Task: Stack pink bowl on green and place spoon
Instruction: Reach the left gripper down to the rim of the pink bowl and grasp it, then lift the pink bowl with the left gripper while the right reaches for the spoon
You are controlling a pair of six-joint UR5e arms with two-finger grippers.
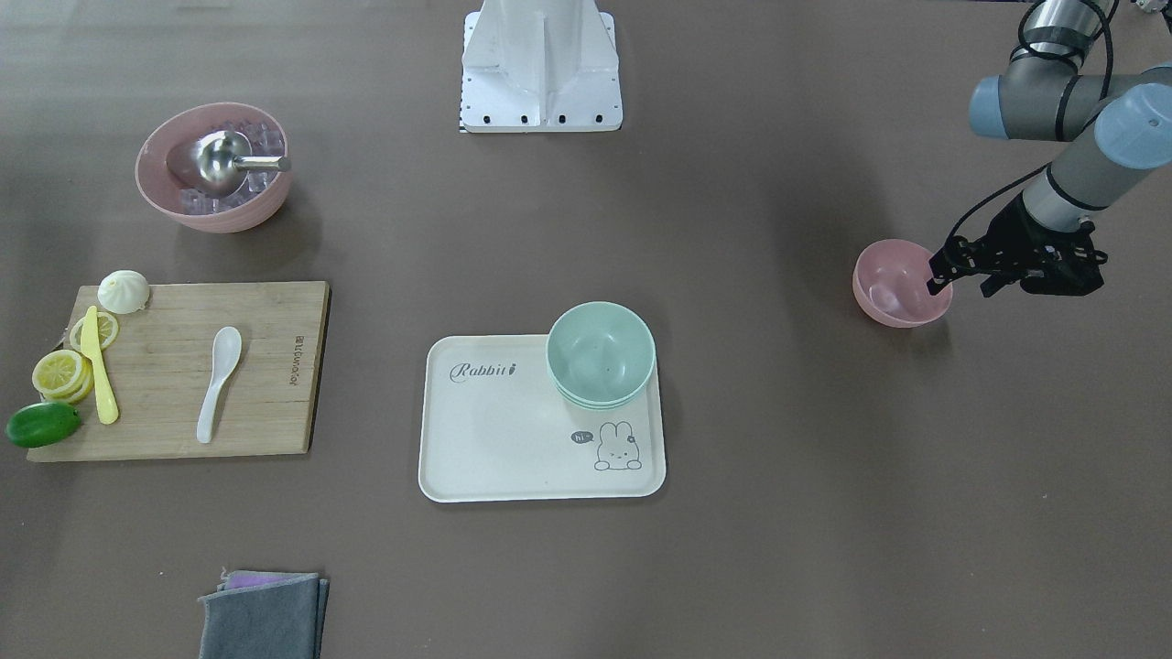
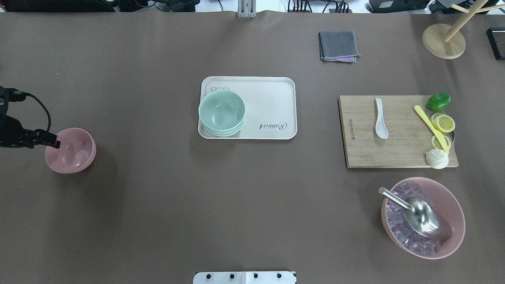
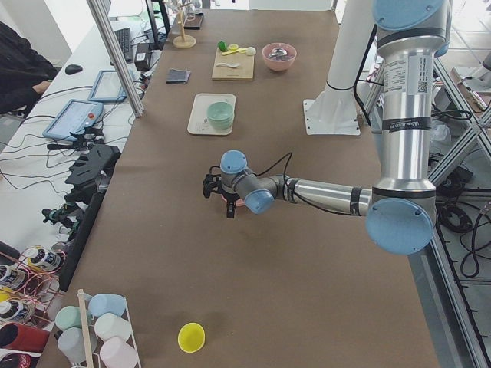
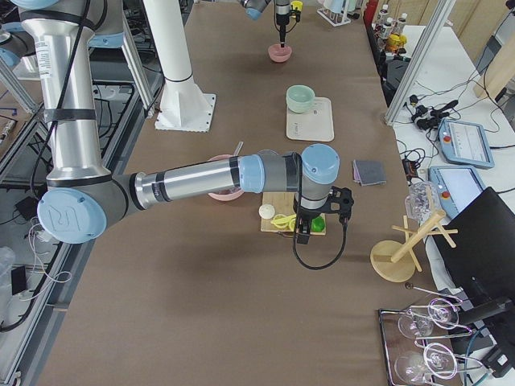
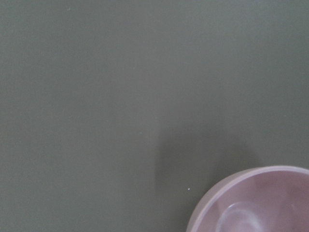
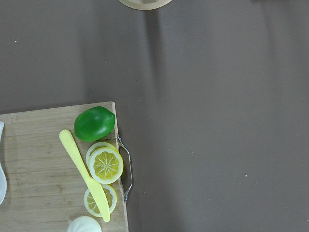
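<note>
The small pink bowl (image 1: 893, 295) stands upright on the brown table on my left side, also in the overhead view (image 2: 73, 152) and at the bottom right of the left wrist view (image 5: 260, 203). My left gripper (image 1: 963, 284) is open at the bowl's outer rim, with one finger (image 2: 53, 144) over the rim and the other outside it. The green bowls (image 1: 600, 352) are stacked on a corner of the cream tray (image 1: 494, 439). The white spoon (image 1: 218, 380) lies on the wooden cutting board (image 1: 265, 366). My right gripper (image 4: 304, 233) hangs above the board's lime end; it is open.
On the board are a yellow knife (image 1: 99, 375), lemon slices, a lime (image 1: 41, 424) and a bun. A larger pink bowl (image 1: 215, 215) with ice and a steel scoop stands near the base. A grey cloth (image 1: 261, 618) and a wooden stand (image 2: 444, 41) lie at the far edge.
</note>
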